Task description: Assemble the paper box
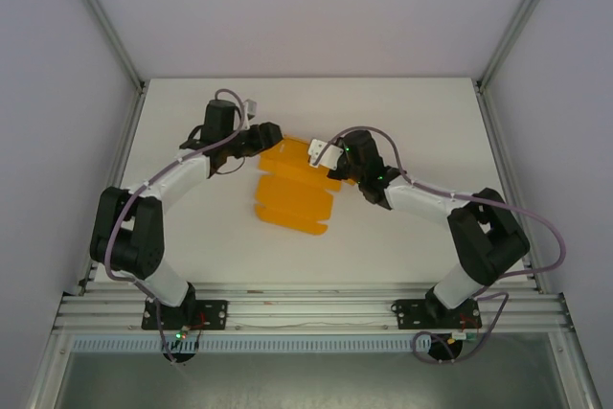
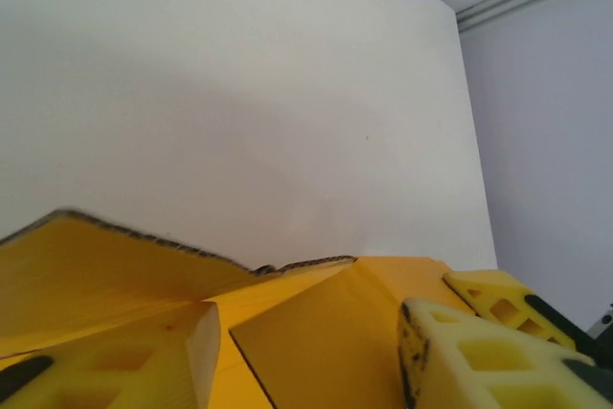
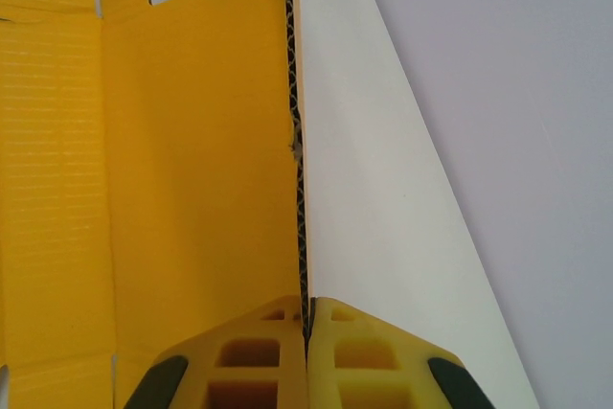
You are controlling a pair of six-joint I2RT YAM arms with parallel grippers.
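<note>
Pinching the edge of the paper box [image 1: 292, 189] at frame centre, the right gripper [image 3: 307, 308] holds firm, while the left gripper [image 2: 306, 332] (jaws half-open astride the card) could crease it by closing askew.

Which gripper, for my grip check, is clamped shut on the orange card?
The right gripper: its jaws meet tight on the paper box's corrugated edge. The left gripper's jaws stand apart, with card lying between them.

Bright orange-yellow paper box [image 1: 292, 193], faintly ribbed; plain white table [image 1: 431, 112]
</note>
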